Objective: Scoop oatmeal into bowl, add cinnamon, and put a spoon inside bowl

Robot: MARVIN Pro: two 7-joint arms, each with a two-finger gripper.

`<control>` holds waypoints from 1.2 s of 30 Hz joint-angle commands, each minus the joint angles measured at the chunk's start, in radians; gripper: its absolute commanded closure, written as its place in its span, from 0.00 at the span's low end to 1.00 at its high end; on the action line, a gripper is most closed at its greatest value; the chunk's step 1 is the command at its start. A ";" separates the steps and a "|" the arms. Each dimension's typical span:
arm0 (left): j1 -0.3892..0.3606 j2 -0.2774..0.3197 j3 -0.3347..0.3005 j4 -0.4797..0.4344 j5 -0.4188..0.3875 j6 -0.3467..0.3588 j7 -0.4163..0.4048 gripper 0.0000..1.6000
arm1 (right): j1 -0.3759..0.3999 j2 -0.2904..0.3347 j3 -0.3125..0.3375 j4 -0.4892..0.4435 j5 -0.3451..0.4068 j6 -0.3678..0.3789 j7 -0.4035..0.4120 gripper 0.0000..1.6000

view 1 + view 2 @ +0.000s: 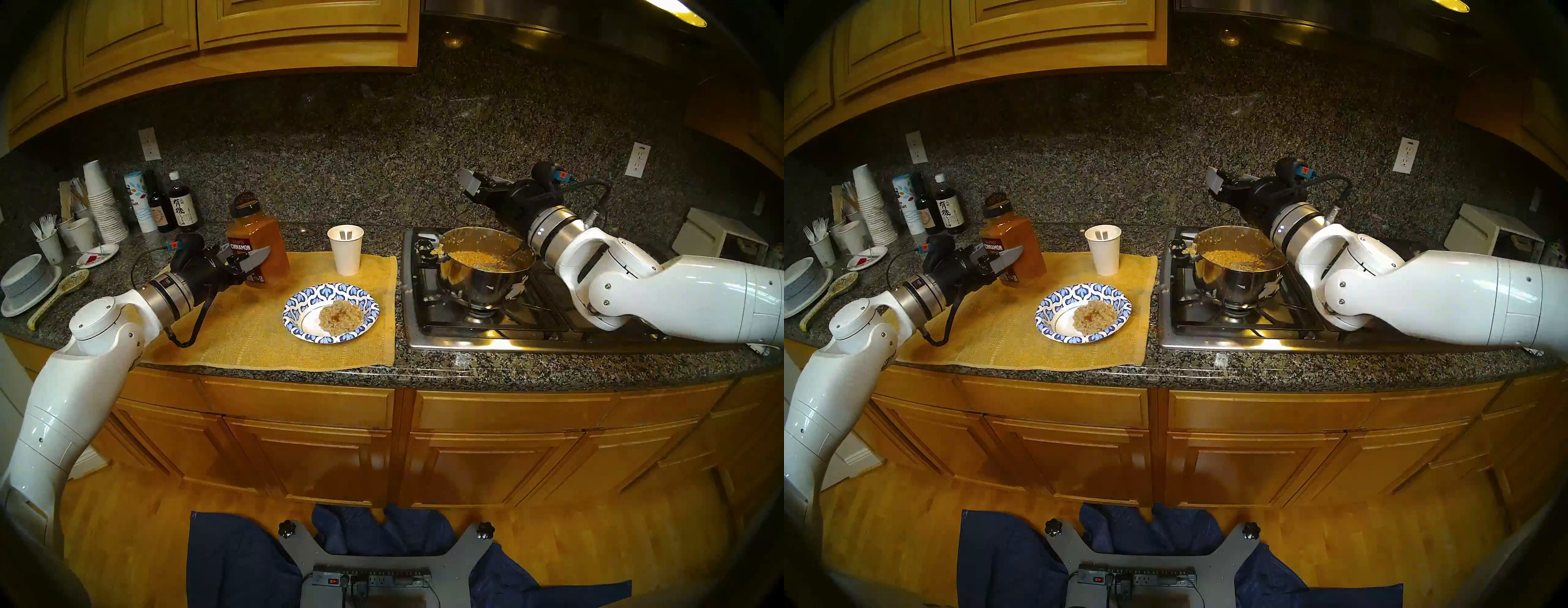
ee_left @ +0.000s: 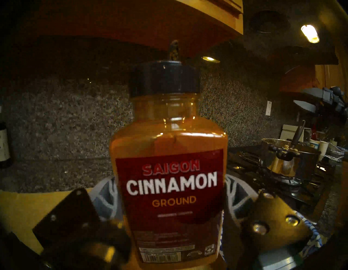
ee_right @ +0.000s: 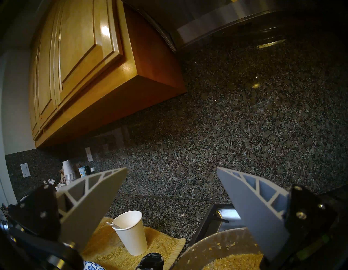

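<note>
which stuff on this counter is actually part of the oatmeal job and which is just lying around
Part of the job:
- cinnamon, gripped by the left gripper
- bowl holding oatmeal
- pot of oatmeal, ladle inside
- spoon in the paper cup

Lying about:
- stacked cups
- dark bottles
- speckled spoon
- forks

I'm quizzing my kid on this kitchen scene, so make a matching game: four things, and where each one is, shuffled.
Things:
1. cinnamon
2. bowl
3. pot
4. spoon

Places:
A. on the stove
B. in the white cup
C. between the left gripper's fingers
D. on the yellow cloth, holding oatmeal

Pairs: 1-C, 2-D, 3-A, 4-B
</note>
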 commanded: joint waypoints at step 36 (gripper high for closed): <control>-0.051 -0.021 0.014 0.024 0.157 -0.090 0.046 1.00 | 0.036 -0.001 0.035 -0.003 -0.002 -0.016 -0.003 0.00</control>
